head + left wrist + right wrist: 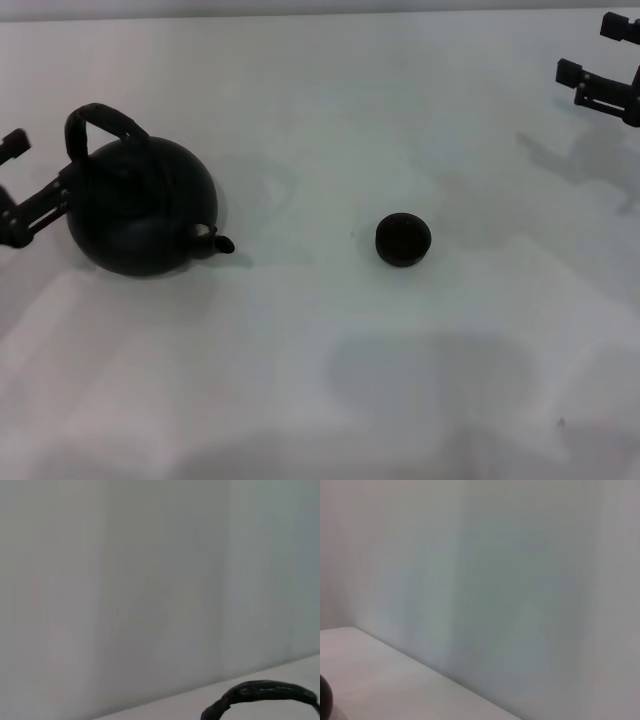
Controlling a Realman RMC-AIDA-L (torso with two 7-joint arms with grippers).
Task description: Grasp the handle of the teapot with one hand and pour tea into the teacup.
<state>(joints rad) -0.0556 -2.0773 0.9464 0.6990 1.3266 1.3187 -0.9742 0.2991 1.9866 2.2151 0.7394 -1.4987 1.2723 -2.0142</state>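
The round black teapot [145,205] stands on the left of the white table [320,380], its short spout [218,240] pointing right toward the teacup [403,239]. That small black cup sits alone near the table's middle, well apart from the pot. The arched handle [100,120] rises over the pot's top; the left wrist view shows only its arch [270,692]. My left gripper [40,165] is open at the pot's left side, one finger reaching the pot's flank just below the handle. My right gripper [590,48] hangs open at the far right corner, holding nothing.
A pale wall fills both wrist views. In the right wrist view a dark rounded edge [324,700] shows; I cannot tell what it is. Bare white tabletop lies between teapot and cup and along the near edge.
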